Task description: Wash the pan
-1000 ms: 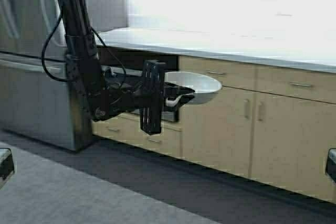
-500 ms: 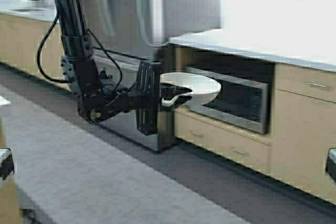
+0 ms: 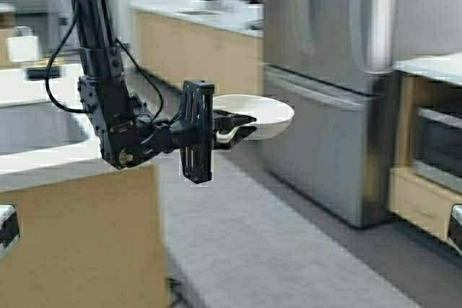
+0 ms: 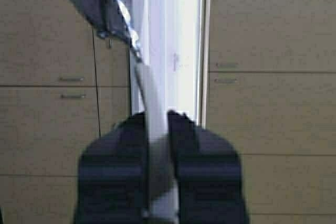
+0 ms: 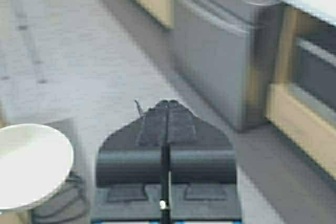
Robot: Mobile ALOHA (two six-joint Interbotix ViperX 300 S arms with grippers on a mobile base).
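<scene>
The pan, cream-white and shallow, hangs level in the air in the middle of the high view. My left gripper is shut on its short handle. In the left wrist view the handle runs between the dark fingers of that gripper, with the pan's body seen edge-on beyond. My right gripper is parked low on the right, shut and empty. The right wrist view shows the pan off to one side.
A steel fridge stands ahead on the right, with a built-in microwave beyond it. A white counter with a sink sits close on the left. Cabinets line the far wall. Grey floor runs between them.
The robot has turned left: the fridge and microwave slid right in the high view, and the near counter with the sink came in at the left. The pan stays in my left gripper.
</scene>
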